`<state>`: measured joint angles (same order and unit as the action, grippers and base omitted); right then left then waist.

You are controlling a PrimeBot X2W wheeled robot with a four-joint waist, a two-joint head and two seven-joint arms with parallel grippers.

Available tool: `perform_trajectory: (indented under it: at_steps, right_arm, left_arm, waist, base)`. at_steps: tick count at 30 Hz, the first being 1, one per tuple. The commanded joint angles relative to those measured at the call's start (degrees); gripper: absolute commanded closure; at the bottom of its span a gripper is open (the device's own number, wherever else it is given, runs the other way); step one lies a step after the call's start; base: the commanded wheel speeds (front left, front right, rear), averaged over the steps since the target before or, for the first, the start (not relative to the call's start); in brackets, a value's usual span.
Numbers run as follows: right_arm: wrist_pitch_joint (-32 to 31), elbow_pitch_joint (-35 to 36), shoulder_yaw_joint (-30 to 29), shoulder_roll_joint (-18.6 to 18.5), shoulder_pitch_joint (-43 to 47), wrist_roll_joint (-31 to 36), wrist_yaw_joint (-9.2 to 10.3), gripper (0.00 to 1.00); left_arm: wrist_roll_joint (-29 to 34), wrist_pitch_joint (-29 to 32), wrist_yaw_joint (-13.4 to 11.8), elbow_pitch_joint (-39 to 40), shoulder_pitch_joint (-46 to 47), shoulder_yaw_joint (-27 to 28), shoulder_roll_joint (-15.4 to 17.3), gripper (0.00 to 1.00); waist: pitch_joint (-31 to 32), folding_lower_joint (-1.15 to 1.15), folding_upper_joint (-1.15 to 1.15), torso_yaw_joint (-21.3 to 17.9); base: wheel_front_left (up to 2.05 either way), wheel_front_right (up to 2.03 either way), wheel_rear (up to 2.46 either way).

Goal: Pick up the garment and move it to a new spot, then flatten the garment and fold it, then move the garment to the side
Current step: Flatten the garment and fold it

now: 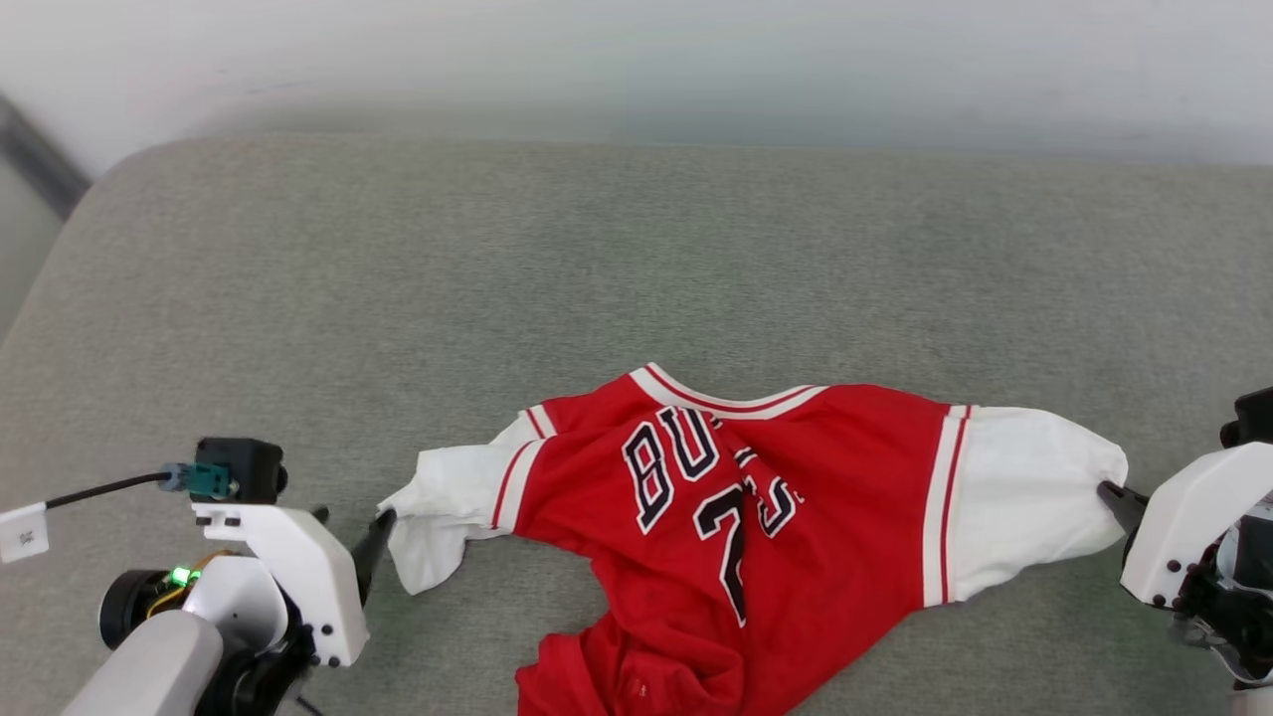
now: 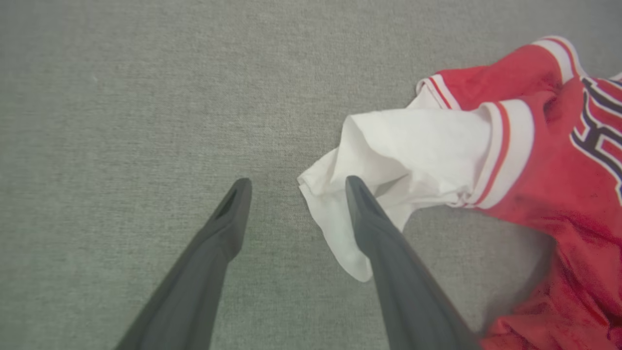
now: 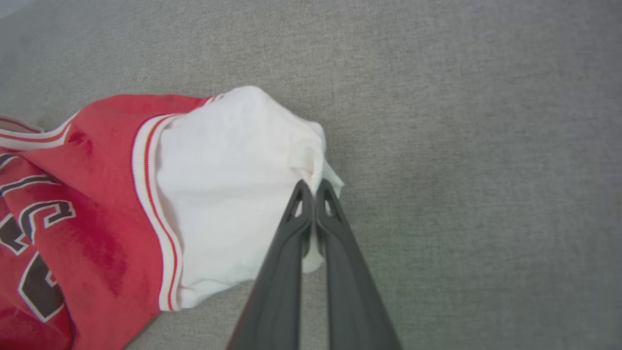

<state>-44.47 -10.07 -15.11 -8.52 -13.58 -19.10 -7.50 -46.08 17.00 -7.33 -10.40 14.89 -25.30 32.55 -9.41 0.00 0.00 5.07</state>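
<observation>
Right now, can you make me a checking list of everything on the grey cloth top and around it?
Surface: grey fabric-covered top, flat and even.
Job's things: garment, a red jersey with white sleeves, lying crumpled, its lower part bunched toward the robot.
Clutter: nothing seen.
Grippers: left gripper open, one finger over the edge of the sleeve on its side; right gripper shut on the tip of the other sleeve.
Cables: black cable with a white tag at the left wrist.
Surroundings: pale wall behind; dark strip at the far left.
</observation>
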Motion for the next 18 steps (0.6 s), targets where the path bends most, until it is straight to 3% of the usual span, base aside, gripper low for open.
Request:
perform_trajectory:
  at_steps: [1, 7, 12, 13, 15, 18]
  right_arm:
    - [-0.37, 1.11, 0.32, 0.49, 0.92, 0.23, 0.02, 1.0]
    - [-0.47, 3.58, 2.07, 2.02, 1.0, -0.06, 0.02, 1.0]
    - [-0.02, 3.23, 2.53, 2.3, 0.39, -0.38, 0.02, 1.0]
    - [0.09, 3.1, 2.69, 2.32, 0.18, -0.4, 0.02, 1.0]
    - [0.63, 2.82, 2.86, 2.32, -0.23, -0.32, 0.02, 1.0]
    - [1.84, 2.38, 2.93, 1.96, -0.61, 0.09, 0.02, 1.0]
  left_arm:
    - [-1.31, 3.48, 0.89, -0.97, 0.11, -0.68, 0.93, 0.0]
    - [-6.39, 13.33, 3.78, -5.86, 2.16, -2.07, 1.24, 0.0]
    - [-7.65, 16.35, 6.0, -9.54, 3.7, -4.3, -0.93, 0.0]
    - [-7.97, 17.43, 6.47, -10.33, 3.71, -5.09, -1.52, 0.13]
    - [-8.24, 18.78, 7.46, -11.54, 3.94, -6.44, -2.83, 1.0]
    - [-7.91, 18.47, 8.22, -12.52, 4.7, -7.26, -4.32, 1.0]
  waist:
    - [-0.03, 0.0, 0.0, -1.36]
    - [-3.13, 0.0, 0.0, -4.6]
    - [-4.76, 0.0, 0.0, -6.13]
    - [-4.91, 0.0, 0.0, -6.37]
    - [-5.14, 0.0, 0.0, -6.74]
    - [-4.99, 0.0, 0.0, -7.03]
  base:
    - [0.0, 0.0, 0.0]
    - [0.0, 0.0, 0.0]
    - [0.0, 0.0, 0.0]
    - [0.0, 0.0, 0.0]
    - [0.0, 0.0, 0.0]
    - [0.0, 0.0, 0.0]
